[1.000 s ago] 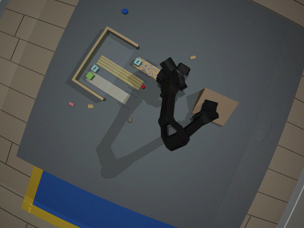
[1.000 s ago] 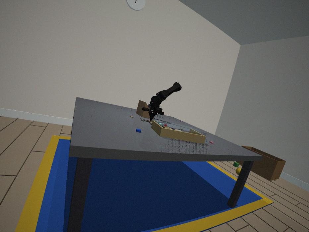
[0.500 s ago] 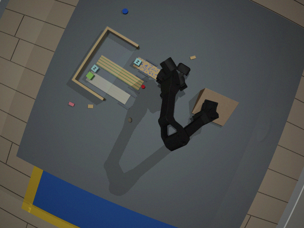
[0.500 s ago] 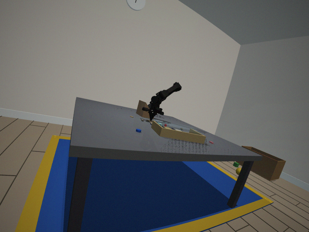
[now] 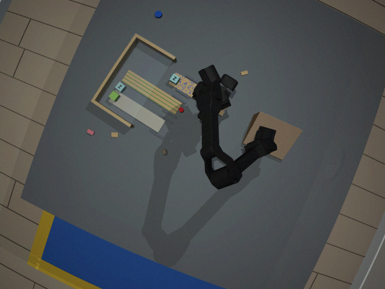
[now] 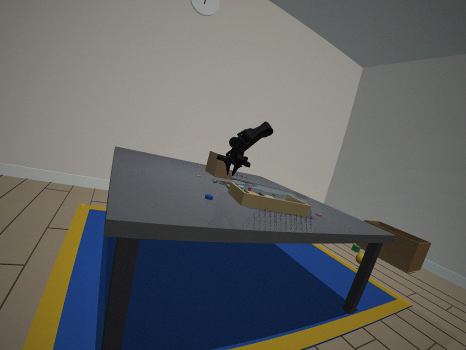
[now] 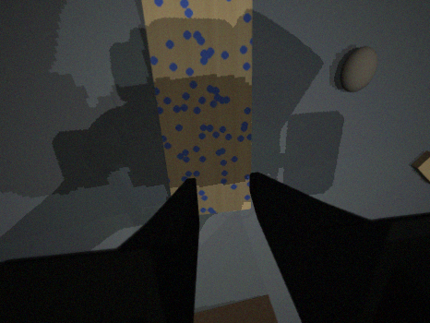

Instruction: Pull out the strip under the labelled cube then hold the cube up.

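- Where the black arm bends over the grey table (image 5: pixel 280 77), its gripper (image 7: pixel 220 182) hangs just above the near end of the dotted strip (image 7: pixel 203 92) (tan w/ blue dots), fingers partly apart and holding nothing.
- Wrist view: two dark fingers fill the bottom of the frame; the tips frame the strip's near end, w/ grey table showing in the gap between them.
- Top view: the dotted strip (image 5: pixel 186 86) lies outside the open side of a three-walled wooden frame (image 5: pixel 112 71), its far end nearest the frame's mouth.
- A pale blue cube marked Z (image 5: pixel 174 79) sits on that far end of the strip, away from the gripper.
- A second Z cube (image 5: pixel 120 86) sits inside the frame at the far end of a green-lined strip (image 5: pixel 151 91); a green cube (image 5: pixel 113 95) rests beside it on a plain pale strip (image 5: pixel 136 112).
- A small red disc (image 5: pixel 181 109) lies just past the near end of the green-lined strip.
- Loose bits on the table: blue disc (image 5: pixel 158 13), pink block (image 5: pixel 90 131), two small tan blocks (image 5: pixel 114 134) (image 5: pixel 244 72), and a beige ball (image 5: pixel 164 152).
- The arm's base stands on a tan block (image 5: pixel 286 130) at the table's right.
- Ext. view: the gripper (image 6: pixel 233 171) points down, close over the table beside the frame (image 6: pixel 271 203); strips and cubes are too small there to tell apart.
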